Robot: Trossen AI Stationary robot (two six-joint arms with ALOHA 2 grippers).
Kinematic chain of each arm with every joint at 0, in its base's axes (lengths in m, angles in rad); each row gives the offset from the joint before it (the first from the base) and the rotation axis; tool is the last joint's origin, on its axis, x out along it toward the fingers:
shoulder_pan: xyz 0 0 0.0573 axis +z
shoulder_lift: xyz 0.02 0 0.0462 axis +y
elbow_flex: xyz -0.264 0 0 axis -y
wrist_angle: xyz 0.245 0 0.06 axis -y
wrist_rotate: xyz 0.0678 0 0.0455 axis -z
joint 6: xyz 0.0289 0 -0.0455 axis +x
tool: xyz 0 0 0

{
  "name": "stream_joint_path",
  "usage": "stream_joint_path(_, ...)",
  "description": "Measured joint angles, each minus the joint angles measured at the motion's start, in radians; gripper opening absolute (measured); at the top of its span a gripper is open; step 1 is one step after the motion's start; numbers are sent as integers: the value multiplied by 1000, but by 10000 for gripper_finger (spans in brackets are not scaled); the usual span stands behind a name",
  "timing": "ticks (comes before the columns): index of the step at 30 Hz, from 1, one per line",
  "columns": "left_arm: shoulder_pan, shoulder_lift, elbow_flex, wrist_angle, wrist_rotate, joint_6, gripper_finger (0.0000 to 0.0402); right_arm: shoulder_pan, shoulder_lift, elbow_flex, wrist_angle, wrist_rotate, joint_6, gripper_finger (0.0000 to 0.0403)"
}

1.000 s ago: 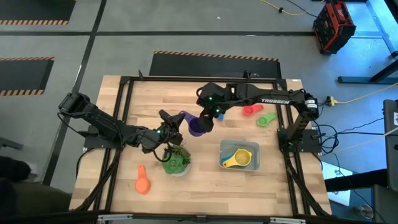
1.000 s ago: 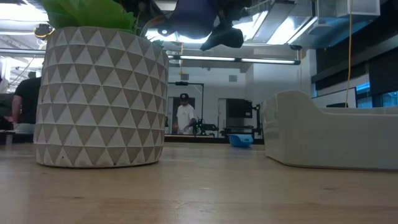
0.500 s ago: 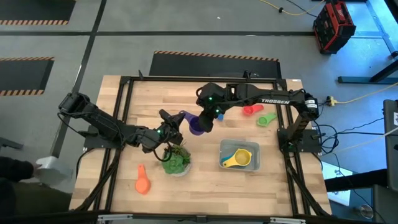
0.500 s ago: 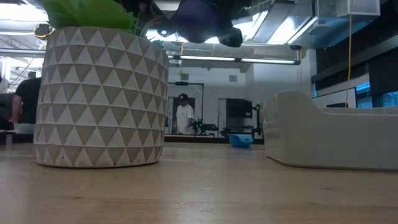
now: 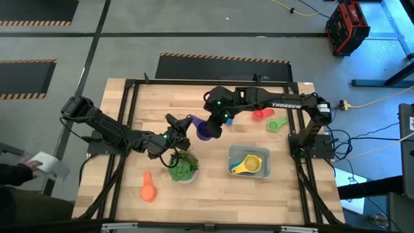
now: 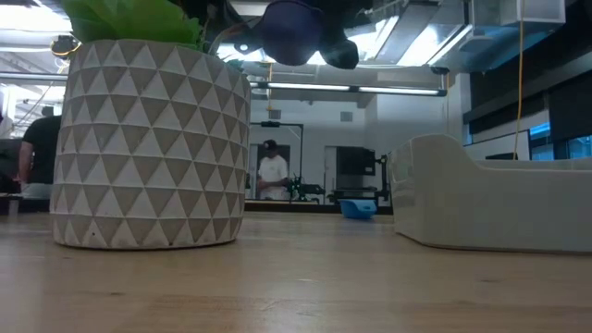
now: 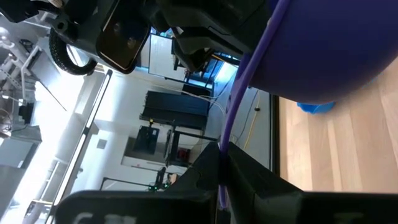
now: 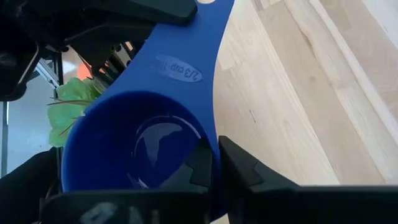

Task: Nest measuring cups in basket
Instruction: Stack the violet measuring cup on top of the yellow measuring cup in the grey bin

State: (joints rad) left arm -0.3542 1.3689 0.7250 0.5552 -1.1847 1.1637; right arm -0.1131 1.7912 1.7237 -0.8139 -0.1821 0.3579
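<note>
Two cups, a yellow one (image 5: 249, 163) with a teal one (image 5: 239, 169) beside it, already lie in the basket (image 5: 264, 169) on the worktop (image 5: 213, 188). Five are left: a small blue cup partly hidden under the right arm, a red cup (image 5: 260, 114) and a green cup (image 5: 278, 124) near the far right corner, an orange cup (image 5: 148, 188) near the front left, and the purple cup (image 5: 202, 129), which hangs in the air above the middle of the worktop, between the two arms. Both pincers are clenched on it: the left pincer (image 5: 181, 124) grips its handle, and the right pincer (image 5: 214, 127) pinches the bowl's rim. This looks like a handover midway, the purple cup not yet freed for the basket. Its long axis runs roughly across the worktop, handle pointing toward the left arm and bowl toward the right arm, its mouth facing the right wrist camera. The plant (image 5: 183, 166) stands just in front of the left pincer.
</note>
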Motion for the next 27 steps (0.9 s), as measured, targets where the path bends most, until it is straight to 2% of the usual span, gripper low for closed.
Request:
stream_joint_path(6, 0, 0, 0, 0, 1, 0, 9, -1, 0, 0, 0, -9, -19, 20)
stream_joint_path(12, 3, -1, 0, -1, 44, -9, 14, -1, -2, 0, -10, -20, -26, 20)
stream_joint_path(20, 3, -1, 1, 9, 74, -136, 67, -1, -2, 0, 3, -19, -30, 21)
stream_joint_path(27, 3, -1, 1, 8, 77, -144, 99, -2, -2, 0, 4, -17, -30, 22)
